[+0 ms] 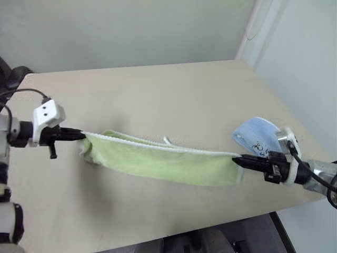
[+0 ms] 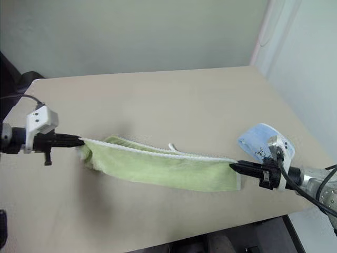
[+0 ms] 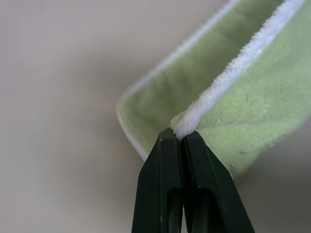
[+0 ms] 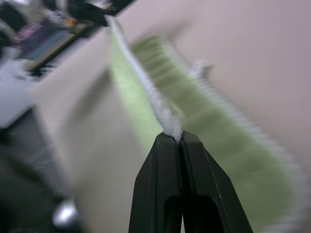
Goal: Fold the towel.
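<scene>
Head views: towel (image 1: 163, 161) stretched in a long band above the near part of the table (image 1: 174, 95), sagging a little in the middle, white edging along the top. Left gripper (image 1: 80, 135) pinched tight on one end, right gripper (image 1: 235, 157) pinched tight on the other. Small white loop (image 1: 167, 140) sticking out from the far edge. Blue cloth (image 1: 258, 134) lying on the table just behind the right gripper.

Left wrist view: black fingers (image 3: 163, 189) pressed together on the white corner edging, green fold hanging beyond.

Right wrist view: fingers (image 4: 158, 189) clamped on the white edge, towel running away toward the left gripper (image 4: 104, 15).
</scene>
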You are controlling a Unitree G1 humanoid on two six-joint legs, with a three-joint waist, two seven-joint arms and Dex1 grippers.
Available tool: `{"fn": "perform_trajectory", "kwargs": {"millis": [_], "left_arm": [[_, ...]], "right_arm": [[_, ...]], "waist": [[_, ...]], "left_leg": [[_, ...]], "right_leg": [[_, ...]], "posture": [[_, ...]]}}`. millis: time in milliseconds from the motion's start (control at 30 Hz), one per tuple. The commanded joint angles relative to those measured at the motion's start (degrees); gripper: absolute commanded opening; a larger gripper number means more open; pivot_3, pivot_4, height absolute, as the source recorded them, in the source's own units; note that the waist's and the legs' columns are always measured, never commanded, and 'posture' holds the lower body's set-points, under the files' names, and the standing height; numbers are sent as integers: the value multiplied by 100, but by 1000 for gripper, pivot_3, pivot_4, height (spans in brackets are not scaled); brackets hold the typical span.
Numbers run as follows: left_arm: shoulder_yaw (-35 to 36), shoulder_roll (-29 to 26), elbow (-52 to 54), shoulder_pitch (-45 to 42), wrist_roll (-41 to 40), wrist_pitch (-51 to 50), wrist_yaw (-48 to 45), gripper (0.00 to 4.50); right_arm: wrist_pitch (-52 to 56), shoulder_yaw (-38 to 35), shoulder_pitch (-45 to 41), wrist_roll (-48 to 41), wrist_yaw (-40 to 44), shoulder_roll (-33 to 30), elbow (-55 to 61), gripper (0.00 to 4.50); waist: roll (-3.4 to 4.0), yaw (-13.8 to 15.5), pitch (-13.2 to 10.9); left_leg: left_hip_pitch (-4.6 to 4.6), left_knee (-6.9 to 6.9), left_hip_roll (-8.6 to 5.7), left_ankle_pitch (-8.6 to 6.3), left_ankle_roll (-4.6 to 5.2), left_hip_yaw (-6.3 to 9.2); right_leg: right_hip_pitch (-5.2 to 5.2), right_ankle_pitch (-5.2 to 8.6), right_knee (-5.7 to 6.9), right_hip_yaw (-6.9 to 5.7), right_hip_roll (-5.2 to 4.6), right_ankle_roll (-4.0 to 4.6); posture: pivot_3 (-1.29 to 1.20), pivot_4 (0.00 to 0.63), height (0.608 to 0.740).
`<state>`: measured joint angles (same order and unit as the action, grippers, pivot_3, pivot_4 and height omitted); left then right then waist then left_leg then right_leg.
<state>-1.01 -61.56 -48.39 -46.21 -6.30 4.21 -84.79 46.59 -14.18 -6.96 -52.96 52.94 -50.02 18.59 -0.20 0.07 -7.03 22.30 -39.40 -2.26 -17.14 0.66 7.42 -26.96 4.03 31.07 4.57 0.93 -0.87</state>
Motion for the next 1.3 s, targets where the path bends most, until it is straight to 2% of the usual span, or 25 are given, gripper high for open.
{"fn": "perform_trajectory", "kwargs": {"millis": [33,133,233,300,400,467,500,533,600,633,700,767,800,867,967,1133,1300], "left_arm": [[-24,22,-805,-957,395,368,436,18],[-29,90,-1659,-2152,790,506,1637,18],[88,43,-2079,-2775,855,551,2320,18],[143,-35,-2173,-2902,850,602,2435,18],[378,-289,-1919,-2601,517,622,1650,18],[656,-432,-1481,-2128,49,288,797,18],[882,-541,-884,-1508,-351,-43,240,18],[1130,-647,-176,-770,-741,-394,-203,18],[1978,-784,1924,1494,-1525,-1249,-699,18],[2547,-678,3011,2649,-1707,-1738,-727,18],[3444,-388,4684,4327,-1975,-2588,-434,18],[3999,-116,5797,5275,-2246,-3210,-108,18],[4207,19,6250,5640,-2326,-3424,19,18],[4492,202,6834,6124,-2380,-3722,239,18],[4748,248,7052,6371,-2431,-3912,459,18],[4862,-90,6499,6341,-2239,-3759,452,18],[4167,-467,5418,5833,-1849,-3231,611,18]], "right_arm": [[-553,90,-984,697,-107,-18,-880,0],[-1362,453,-2648,1723,-316,47,-2471,0],[-2087,662,-3927,2367,-424,226,-3669,0],[-2462,716,-4430,2602,-397,313,-4146,0],[-2962,795,-4753,2839,-139,328,-4401,0],[-3103,803,-4607,2853,95,300,-4295,0],[-3056,787,-4406,2783,283,260,-4117,0],[-2988,771,-4183,2712,468,217,-3920,0],[-2724,741,-3478,2462,972,53,-3313,0],[-2584,731,-3013,2315,1283,-66,-2937,0],[-2417,764,-2213,2161,1725,-287,-2361,0],[-2366,835,-1686,2156,2018,-446,-2057,0],[-2383,894,-1507,2233,2094,-484,-2009,0],[-2367,980,-1356,2339,2119,-446,-2034,0],[-2326,1068,-1304,2388,2176,-380,-2073,0],[-2186,1107,-1245,2341,2324,-375,-1996,0],[-2046,1057,-1486,2438,1999,-186,-2268,0]], "waist": [[-2,-22,1],[2,-46,-3],[10,-72,-4],[23,-78,2],[39,-75,3],[40,-86,2],[41,-92,4],[43,-97,5],[43,-116,8],[49,-121,8],[33,-108,13],[12,-76,16],[9,-52,15],[12,-53,11],[38,-58,-5],[63,-74,-19],[91,-83,-14]], "left_leg": [[-1,-1,-2,0,1,0],[13,-17,-2,3,7,-2],[28,-20,-2,10,19,-4],[12,8,-2,11,21,-2],[-7,49,3,14,25,-1],[-9,57,6,15,22,1],[-10,61,6,13,20,1],[-10,67,5,13,19,0],[-23,71,4,9,16,-3],[-28,76,5,3,16,-5],[-35,63,3,-16,28,-10],[-19,27,2,-32,32,-2],[-16,14,0,-32,32,3],[-15,-6,-4,-65,-34,3],[-25,-30,-2,-67,-36,0],[-25,-32,15,-72,-41,0],[-39,-31,46,-68,-38,1]], "right_leg": [[1,-17,-3,0,-2,-3],[-6,-36,-15,-1,-3,-6],[-19,-78,-24,-4,-5,-18],[-17,-77,-25,-6,-4,-19],[-16,-69,-23,-7,-3,3],[-17,-78,-24,-10,-1,35],[-18,-75,-26,-13,-1,38],[-15,-73,-33,-14,-1,37],[0,-67,-35,-18,-7,35],[6,-61,-52,-19,-8,37],[33,-29,-66,-26,-5,29],[38,-4,-63,-20,-3,39],[42,33,-62,-12,-3,6],[46,78,-51,3,2,45],[70,134,-50,9,3,16],[58,138,-24,8,13,10],[54,129,3,6,40,24]], "posture": [[0,150,740],[0,150,740],[0,150,740],[0,150,740],[0,150,740],[0,150,740],[0,150,740],[0,150,740],[0,150,740],[0,150,740],[0,150,740],[0,150,740],[0,150,740],[0,150,740],[0,150,740],[0,150,740],[0,150,740]]}}
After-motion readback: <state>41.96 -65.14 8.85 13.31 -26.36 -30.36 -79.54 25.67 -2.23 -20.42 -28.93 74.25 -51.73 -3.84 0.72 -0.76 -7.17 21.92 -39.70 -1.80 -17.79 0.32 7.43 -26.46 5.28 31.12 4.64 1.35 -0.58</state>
